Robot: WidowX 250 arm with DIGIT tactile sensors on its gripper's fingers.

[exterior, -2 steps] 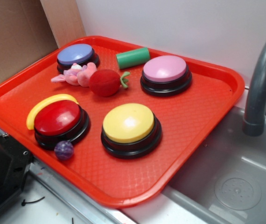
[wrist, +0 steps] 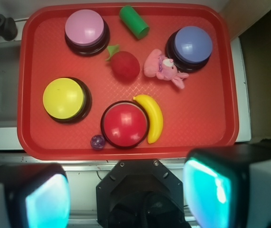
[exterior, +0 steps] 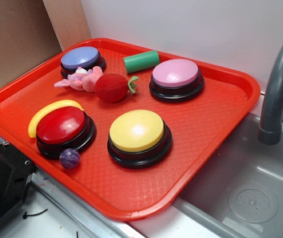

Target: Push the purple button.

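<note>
— Looking down through my wrist camera, I see my gripper (wrist: pixel 128 199) spread wide, grasping nothing: one finger pad (wrist: pixel 47 202) sits at seven o'clock in the view, the other at five, with a broad gap between them. Both hang over the pale counter edge, short of the red tray (wrist: pixel 211 118).

— And the purple button?

— The purple button (wrist: pixel 192 45) stands on the tray at about one o'clock from the tray's middle in my wrist view, near the far corner. In the exterior view the same button (exterior: pixel 80 58) is at eleven o'clock, by the cardboard wall (exterior: pixel 12 39).

— What's close to it?

— A pink plush toy (wrist: pixel 161 66) lies just beside it, at about eight o'clock from the button in my view; whether they touch, I cannot tell. A green cylinder (wrist: pixel 134 21) lies at nine o'clock from the button, apart from it. A red strawberry toy (wrist: pixel 125 65) is next to the plush.

— The other buttons?

— The pink button (wrist: pixel 84 27) at eleven o'clock on the tray, the yellow button (wrist: pixel 64 98) at eight, the red button (wrist: pixel 125 123) at six. A banana (wrist: pixel 153 116) curves around the red button's side, and a small purple ball (wrist: pixel 97 141) rests against its base. A grey faucet (exterior: pixel 280 89) rises over the sink (exterior: pixel 245 193) beside the tray.
</note>
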